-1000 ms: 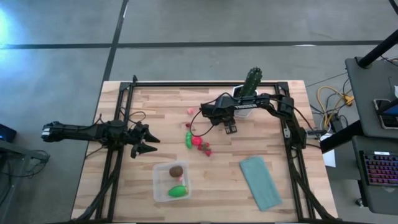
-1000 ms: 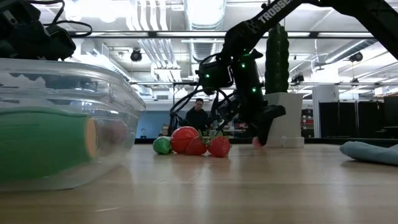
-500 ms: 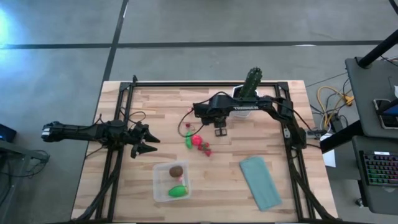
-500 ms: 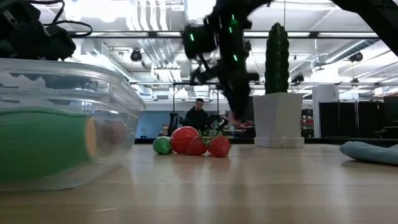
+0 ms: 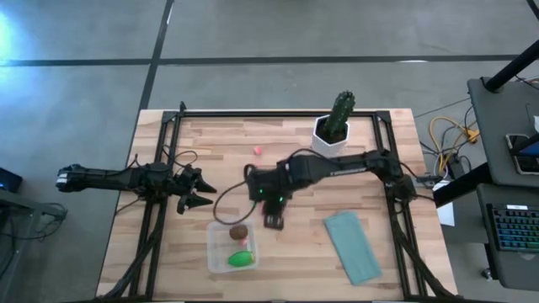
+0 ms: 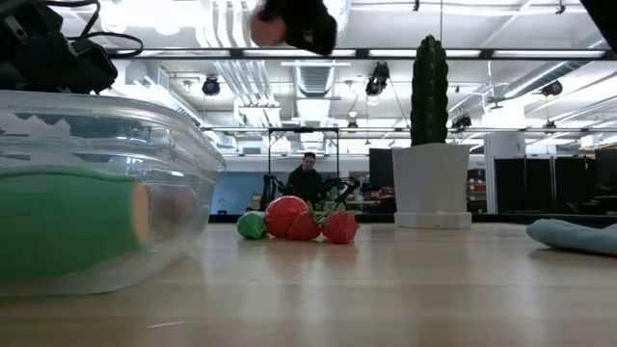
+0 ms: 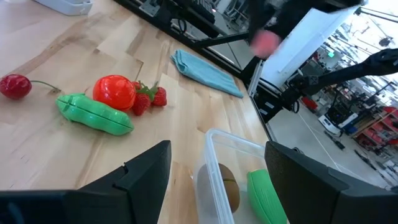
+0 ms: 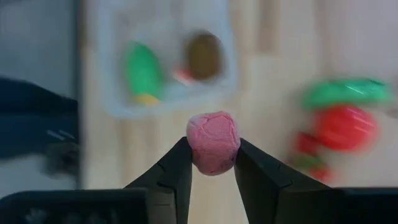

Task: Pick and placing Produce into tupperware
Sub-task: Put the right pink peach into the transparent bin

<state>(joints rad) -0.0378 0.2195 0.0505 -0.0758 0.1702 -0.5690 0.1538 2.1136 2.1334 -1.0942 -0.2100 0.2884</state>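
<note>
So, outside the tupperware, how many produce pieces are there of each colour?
Red: 4 (tomato, cherry, 2 strawberries)
Green: 1 (pod)
Pink: 2 (loose bit, ball in the right tool)
Total: 7

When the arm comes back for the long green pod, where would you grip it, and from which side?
Grip the long green pod across its narrow middle, coming straight down from above. It lies flat and elongated on the table, so its width suits the tool best. The red round piece crowds one long side, so keep that finger slim. The right tool currently holds a pink piece.
</note>
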